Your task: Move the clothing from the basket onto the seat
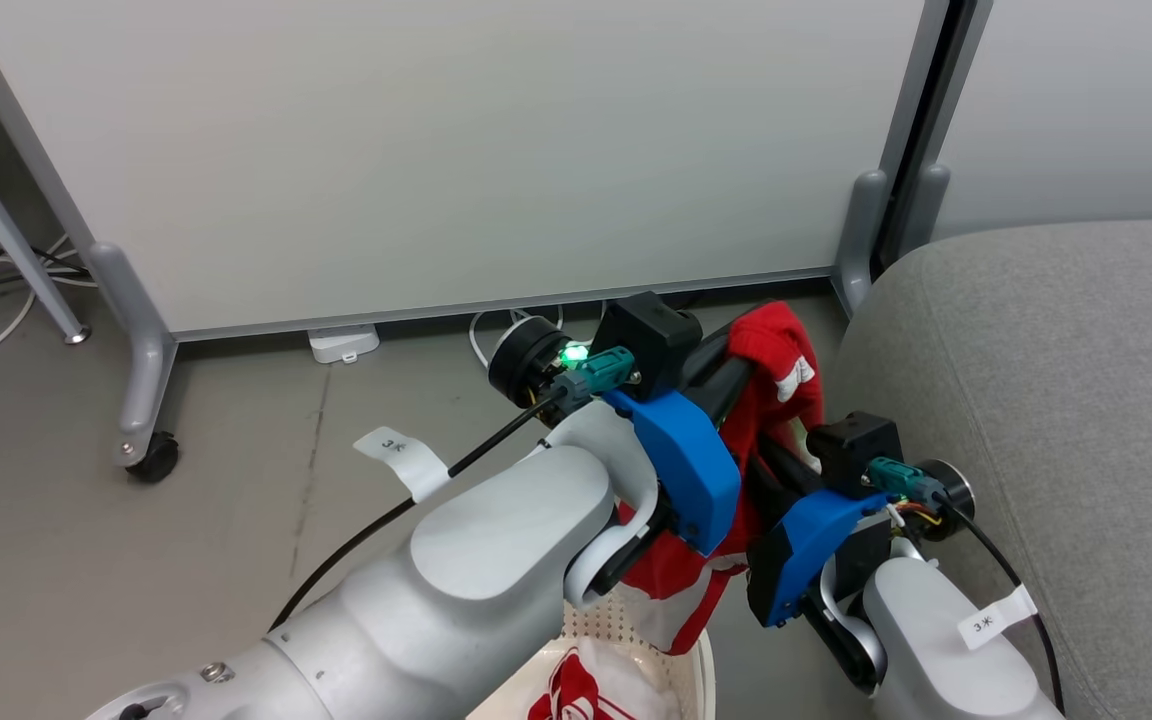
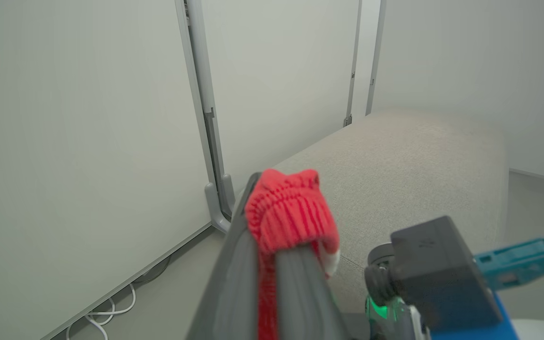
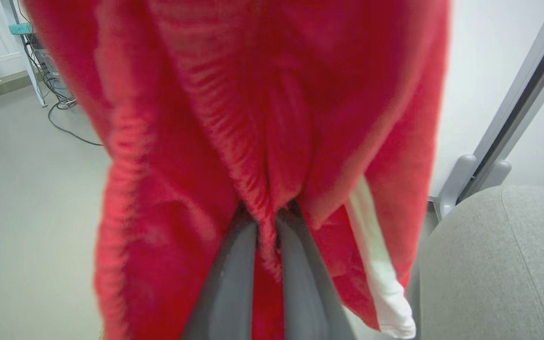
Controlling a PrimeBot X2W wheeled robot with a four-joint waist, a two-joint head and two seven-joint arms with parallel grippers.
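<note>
a soft red ribbed-knit garment [image 1: 781,345] with a white stripe hangs at centre frame, over the cream perforated plastic basket [image 1: 626,615] at bottom centre, beside the rounded light-grey fabric seat [image 1: 1036,400] at right. the left gripper [image 2: 276,236] is clamped tight on its ribbed cuff; the right gripper [image 3: 267,219] is pinched closed on a lower fold.

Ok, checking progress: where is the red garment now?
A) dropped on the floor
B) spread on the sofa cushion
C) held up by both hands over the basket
C: the left hand and right hand are both shut on the red garment, which hangs over the basket.
</note>
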